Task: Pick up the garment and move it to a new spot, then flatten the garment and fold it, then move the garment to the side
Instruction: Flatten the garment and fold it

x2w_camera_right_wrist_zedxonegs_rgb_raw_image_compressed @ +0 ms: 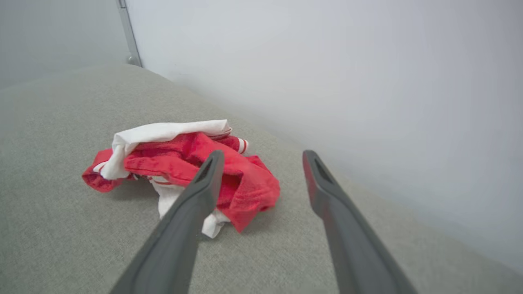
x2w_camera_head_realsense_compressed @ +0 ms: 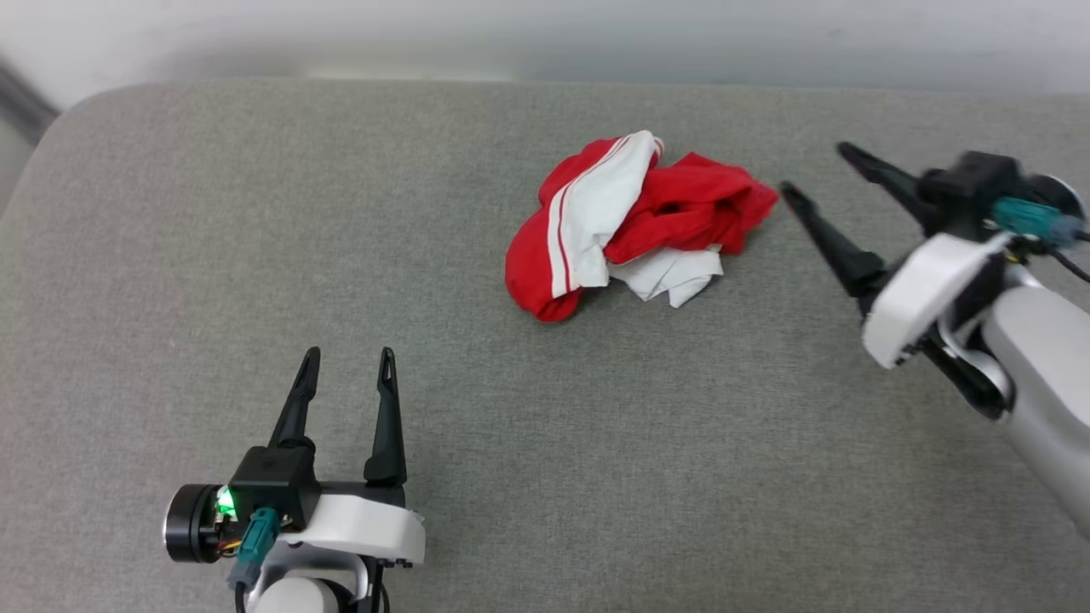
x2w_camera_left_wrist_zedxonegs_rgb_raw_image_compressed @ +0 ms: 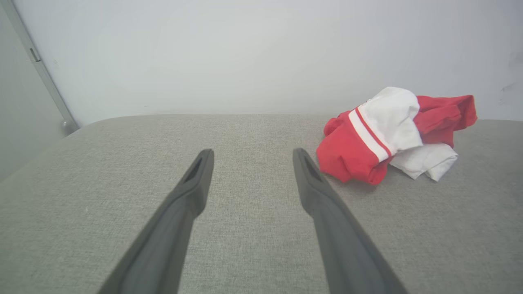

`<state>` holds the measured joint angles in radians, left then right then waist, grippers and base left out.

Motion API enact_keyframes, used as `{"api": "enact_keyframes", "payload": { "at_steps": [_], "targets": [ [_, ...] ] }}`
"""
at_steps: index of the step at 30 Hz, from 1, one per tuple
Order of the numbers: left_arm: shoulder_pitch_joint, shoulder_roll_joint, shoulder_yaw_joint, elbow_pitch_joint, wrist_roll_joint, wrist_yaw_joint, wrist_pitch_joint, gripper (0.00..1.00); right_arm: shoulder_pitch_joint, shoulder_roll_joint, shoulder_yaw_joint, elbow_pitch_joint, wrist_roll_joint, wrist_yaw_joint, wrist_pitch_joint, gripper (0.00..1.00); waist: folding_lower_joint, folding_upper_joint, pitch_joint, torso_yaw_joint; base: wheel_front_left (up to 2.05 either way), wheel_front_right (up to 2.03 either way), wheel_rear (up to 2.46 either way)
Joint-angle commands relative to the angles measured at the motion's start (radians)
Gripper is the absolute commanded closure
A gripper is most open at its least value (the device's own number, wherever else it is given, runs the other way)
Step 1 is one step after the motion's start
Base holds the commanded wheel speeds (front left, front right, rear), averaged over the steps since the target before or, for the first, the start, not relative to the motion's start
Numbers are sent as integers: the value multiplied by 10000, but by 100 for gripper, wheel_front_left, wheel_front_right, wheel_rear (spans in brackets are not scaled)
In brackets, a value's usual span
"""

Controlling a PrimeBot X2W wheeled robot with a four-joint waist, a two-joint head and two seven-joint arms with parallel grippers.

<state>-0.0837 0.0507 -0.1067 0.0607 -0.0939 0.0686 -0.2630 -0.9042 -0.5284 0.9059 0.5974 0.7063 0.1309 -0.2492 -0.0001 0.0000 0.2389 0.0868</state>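
The garment (x2w_camera_head_realsense_compressed: 630,226) is lying in a crumpled heap toward the far middle of the grey fabric-covered worktop (x2w_camera_head_realsense_compressed: 255,213). Its red cloth is bunching around a white sleeve with striped trim, and another white part is poking out at the near edge. The left pincer (x2w_camera_head_realsense_compressed: 349,353) is pointing forward at the near left, well apart from the heap, its two dark fingers standing spread with nothing between them. The right pincer (x2w_camera_head_realsense_compressed: 813,167) is reaching in just beside the garment's right edge, fingers aiming toward it. It is showing blurred in the head view, so its nearer fingertip may or may not be touching the red cloth. In the right wrist view its fingers are standing wide apart and gripping nothing, with a red fold lying behind the left one.
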Motion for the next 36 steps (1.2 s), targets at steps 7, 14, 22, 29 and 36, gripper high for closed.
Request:
{"api": "enact_keyframes", "payload": {
  "at_steps": [7,14,22,29,36],
  "targets": [
    [12,68,402,-221,315,-291,-26,0,3605,770,-5513,-1783,-2319,-3,-155,0,1,0,-552,-423,0,0,0],
    [-1167,546,823,-387,369,-908,-26,0,6574,2878,-8988,-4475,-4665,-3,-159,0,1,0,-638,-554,0,0,0],
    [-3430,1511,368,498,606,-1676,63,0,7729,3832,-9611,-5614,-5509,-3,-161,0,1,0,-590,-790,0,0,0],
    [-6015,2219,-758,1218,68,-1957,2036,0,7879,4062,-9591,-6131,-5846,-3,-161,0,1,0,-282,-1141,0,0,0],
    [-7938,3116,-3206,1734,-2599,-1963,5214,0,7750,4162,-9488,-6427,-6076,-3,-162,0,1,0,198,-1493,0,0,0]
  ]
}}
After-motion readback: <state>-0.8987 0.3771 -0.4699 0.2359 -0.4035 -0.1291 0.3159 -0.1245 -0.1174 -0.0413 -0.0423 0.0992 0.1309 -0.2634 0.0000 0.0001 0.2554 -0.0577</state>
